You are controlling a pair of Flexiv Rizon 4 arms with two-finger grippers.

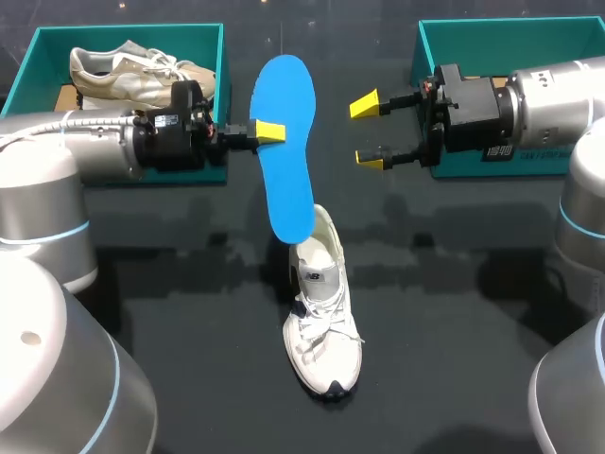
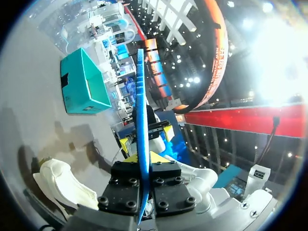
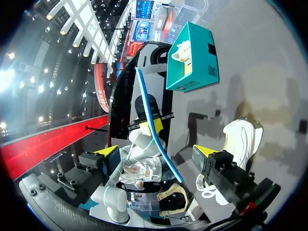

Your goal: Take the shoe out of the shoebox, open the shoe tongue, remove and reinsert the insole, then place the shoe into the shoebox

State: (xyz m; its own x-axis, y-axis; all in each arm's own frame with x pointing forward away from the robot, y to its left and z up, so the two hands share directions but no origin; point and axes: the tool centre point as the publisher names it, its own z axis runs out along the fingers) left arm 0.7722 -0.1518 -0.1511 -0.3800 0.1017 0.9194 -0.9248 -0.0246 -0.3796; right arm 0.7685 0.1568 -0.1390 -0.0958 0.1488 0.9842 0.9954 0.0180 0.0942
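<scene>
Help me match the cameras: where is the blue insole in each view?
Head view: insole near the middle, held up in the left gripper.
Left wrist view: insole edge-on, clamped between that gripper's own fingers.
Right wrist view: insole a thin curved strip ahead of the open right gripper.
Shared landmark: the white shoe, in all three.

A dark, glossy table [image 1: 454, 312] spreads beneath the left pincer [image 1: 267, 132]. Behind that pincer, beside its wrist, a worn beige shoe [image 1: 123, 76] lies in a teal box [image 1: 123, 29].
</scene>
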